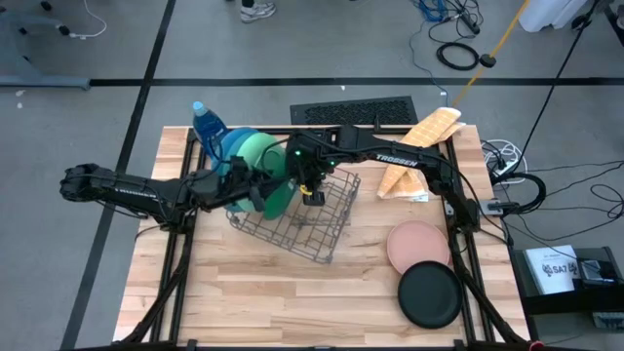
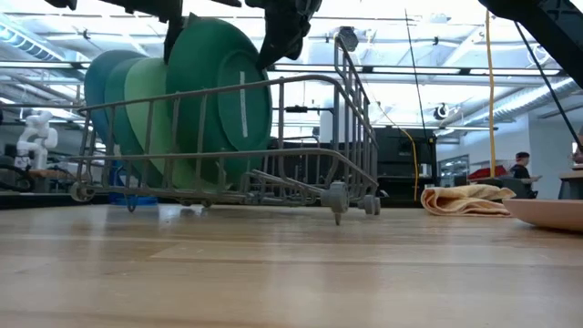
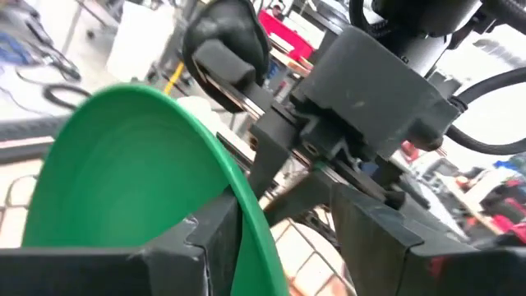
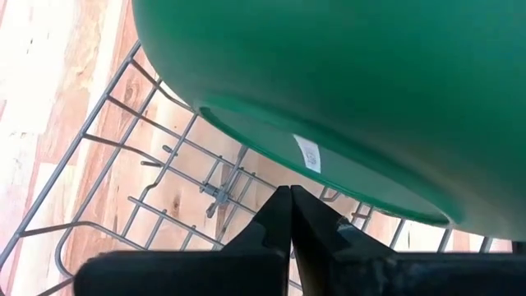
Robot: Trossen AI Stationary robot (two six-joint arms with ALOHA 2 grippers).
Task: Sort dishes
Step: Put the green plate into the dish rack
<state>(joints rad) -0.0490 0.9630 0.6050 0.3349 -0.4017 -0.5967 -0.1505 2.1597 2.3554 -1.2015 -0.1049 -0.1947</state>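
Note:
Four plates stand on edge in the grey wire rack [image 1: 310, 226]: blue [image 1: 226, 144], teal, light green [image 1: 257, 150] and dark green [image 1: 278, 198]; their lower rims rest in the rack [image 2: 301, 173]. My left gripper [image 1: 255, 192] is open, and its fingers stand on either side of the dark green plate's upper rim [image 3: 251, 215]. My right gripper [image 4: 289, 197] is shut and empty. It points down over the rack [image 1: 312, 193], close to the dark green plate's underside [image 4: 345, 90]. The pink plate [image 1: 417, 244] and the black plate [image 1: 429, 294] lie flat at the near right. My left gripper straddles the dark green plate's upper rim [image 3: 256, 234], coming level from the table's left. One finger [image 3: 209, 242] lies at the plate's hollow face, and a gap shows between the rim and the other finger [image 3: 370, 247]. My right gripper: I cannot tell whether its shut fingertips touch the plate's underside.
A blue bottle [image 1: 205, 121] stands behind the rack at the far left. A tan cloth [image 1: 419, 148] lies at the far right. Bare wood lies in front of the rack toward the near edge.

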